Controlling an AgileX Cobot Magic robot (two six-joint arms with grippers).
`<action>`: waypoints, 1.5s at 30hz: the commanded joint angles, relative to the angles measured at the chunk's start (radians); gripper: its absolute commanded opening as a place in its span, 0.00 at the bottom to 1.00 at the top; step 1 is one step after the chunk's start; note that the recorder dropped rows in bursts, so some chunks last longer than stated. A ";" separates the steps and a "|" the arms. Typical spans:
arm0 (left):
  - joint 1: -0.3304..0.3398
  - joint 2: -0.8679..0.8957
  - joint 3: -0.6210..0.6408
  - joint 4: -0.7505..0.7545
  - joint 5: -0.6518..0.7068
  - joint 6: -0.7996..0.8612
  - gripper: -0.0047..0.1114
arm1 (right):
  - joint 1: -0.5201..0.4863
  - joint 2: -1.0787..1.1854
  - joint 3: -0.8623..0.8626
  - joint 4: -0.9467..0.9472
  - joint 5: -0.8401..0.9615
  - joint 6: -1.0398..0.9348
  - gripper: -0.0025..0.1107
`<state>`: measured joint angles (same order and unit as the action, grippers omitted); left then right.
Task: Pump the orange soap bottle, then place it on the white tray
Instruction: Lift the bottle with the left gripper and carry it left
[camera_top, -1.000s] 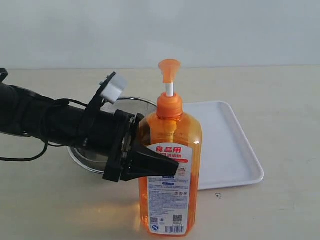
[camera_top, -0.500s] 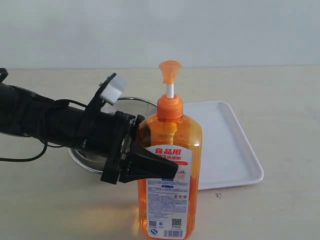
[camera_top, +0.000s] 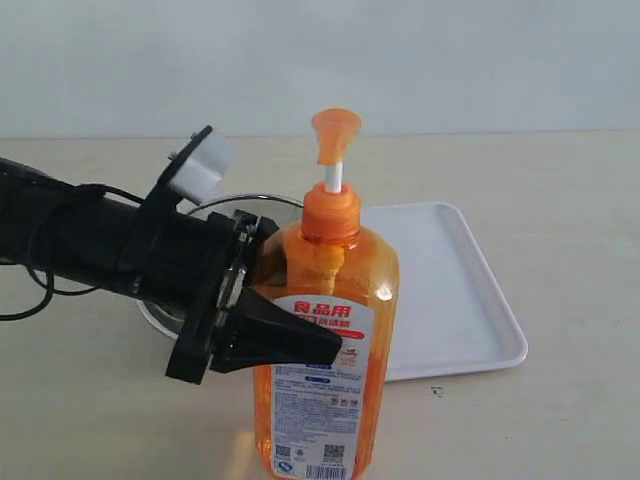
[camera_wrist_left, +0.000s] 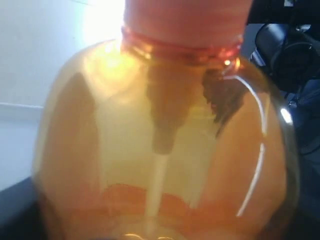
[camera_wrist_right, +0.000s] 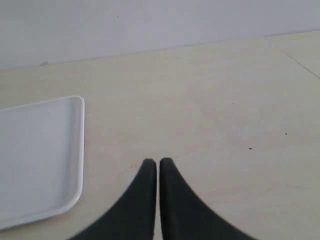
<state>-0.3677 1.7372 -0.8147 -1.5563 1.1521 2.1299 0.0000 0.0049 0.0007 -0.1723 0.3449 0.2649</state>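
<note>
From outside I see my left gripper (camera_top: 318, 340) clamped across the orange soap bottle (camera_top: 326, 265), near and left of the white tray (camera_top: 455, 300); its wrist camera shows mostly orange liquid and the dip tube (camera_wrist_left: 156, 185). Only the right wrist camera catches the right gripper (camera_wrist_right: 158, 167), fingers together, empty. The bottle's base is cut off; a steel bowl (camera_top: 262, 201) is mostly hidden behind the arm (camera_top: 100, 245).

- The exterior camera sits just above the counter (camera_top: 560, 200) and faces a pale back wall. The orange soap bottle (camera_top: 335, 265) looms close, its base cut off by the bottom edge.
- The left wrist camera is right up against that bottle's shoulder, and orange nearly fills the picture.
- The right wrist camera looks out along its own dark fingers (camera_wrist_right: 145, 200), angled down over the counter.
- The white tray (camera_wrist_right: 35, 150) shows here and in the exterior view.
</note>
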 joint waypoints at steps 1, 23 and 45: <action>-0.005 -0.087 0.020 -0.047 0.069 0.002 0.12 | -0.003 -0.005 -0.001 0.000 -0.010 -0.005 0.02; 0.029 -0.566 0.129 -0.162 -0.368 -0.054 0.12 | -0.003 -0.005 -0.001 0.000 -0.010 -0.002 0.02; 0.269 -0.696 0.114 -0.188 -0.816 -0.200 0.12 | -0.003 -0.005 -0.001 0.000 -0.010 -0.005 0.02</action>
<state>-0.1003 1.0517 -0.6560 -1.6992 0.3692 1.9755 0.0000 0.0049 0.0007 -0.1723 0.3449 0.2649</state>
